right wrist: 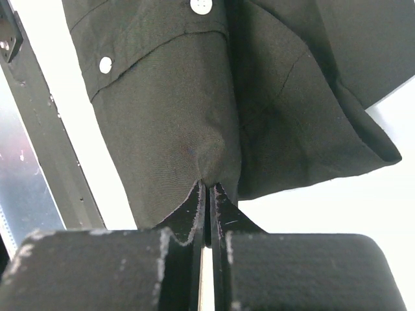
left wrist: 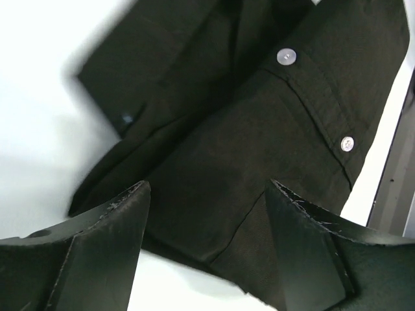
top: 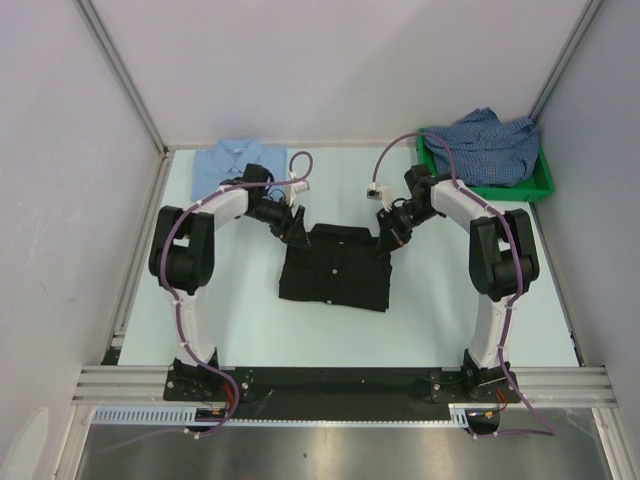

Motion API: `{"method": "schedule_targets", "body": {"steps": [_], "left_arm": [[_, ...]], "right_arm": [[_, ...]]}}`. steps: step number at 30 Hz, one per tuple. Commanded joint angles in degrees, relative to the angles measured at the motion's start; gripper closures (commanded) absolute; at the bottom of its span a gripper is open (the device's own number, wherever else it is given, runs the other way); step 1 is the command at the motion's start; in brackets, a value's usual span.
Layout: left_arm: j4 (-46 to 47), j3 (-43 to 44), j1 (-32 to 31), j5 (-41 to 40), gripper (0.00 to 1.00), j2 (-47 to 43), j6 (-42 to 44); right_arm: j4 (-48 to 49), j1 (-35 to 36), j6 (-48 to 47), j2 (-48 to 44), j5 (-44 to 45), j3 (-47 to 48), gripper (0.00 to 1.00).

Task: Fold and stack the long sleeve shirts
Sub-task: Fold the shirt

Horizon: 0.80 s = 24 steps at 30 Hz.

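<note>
The black shirt (top: pixel 335 268) lies folded into a rectangle mid-table, pale buttons (left wrist: pixel 286 57) facing up. At its far left corner my left gripper (top: pixel 294 228) (left wrist: pixel 207 188) stands open, the black cloth lying below the spread fingers (left wrist: pixel 110 220). My right gripper (top: pixel 388 236) (right wrist: pixel 211 186) is shut on a pinch of the black shirt (right wrist: pixel 175 116) at its far right corner. The light blue shirt (top: pixel 236 163) lies folded at the back left. The checked shirt (top: pixel 488 143) is bunched up in the bin.
A green plastic bin (top: pixel 541 181) stands at the back right corner. White walls and aluminium posts close in the table on three sides. A black rail (right wrist: pixel 45 149) runs along the near edge by the arm bases.
</note>
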Motion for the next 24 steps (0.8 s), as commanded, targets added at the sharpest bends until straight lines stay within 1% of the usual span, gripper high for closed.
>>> {"method": "schedule_targets", "body": {"steps": [1, 8, 14, 17, 18, 21, 24], "left_arm": [[-0.7, 1.8, -0.8, 2.0, 0.24, 1.6, 4.2], [-0.9, 4.9, -1.1, 1.4, 0.23, 3.4, 3.6], [-1.4, 5.7, -1.2, 2.9, 0.21, 3.4, 5.3], [-4.5, 6.9, -1.2, 3.3, 0.22, 4.3, 7.8], [-6.9, 6.9, -1.1, 3.3, 0.22, 4.3, 8.6], [-12.2, 6.1, -1.0, 4.2, 0.27, 3.6, 12.9], [-13.6, 3.4, -0.3, 5.0, 0.39, 1.5, 13.7]], "right_arm": [[-0.2, 0.6, -2.5, -3.1, -0.4, 1.5, 1.00], [-0.7, 1.7, -5.6, -5.6, -0.2, -0.2, 1.00], [-0.9, 2.4, -8.5, -7.9, -0.1, -1.2, 1.00], [-0.7, 2.3, -8.8, -8.1, 0.4, -1.2, 1.00], [-0.4, 2.3, -8.6, -8.2, 0.5, -1.1, 1.00], [0.7, 1.9, -7.9, -8.4, 1.1, -1.1, 1.00], [1.7, 1.7, -7.1, -8.0, 1.3, -1.1, 1.00]]}}
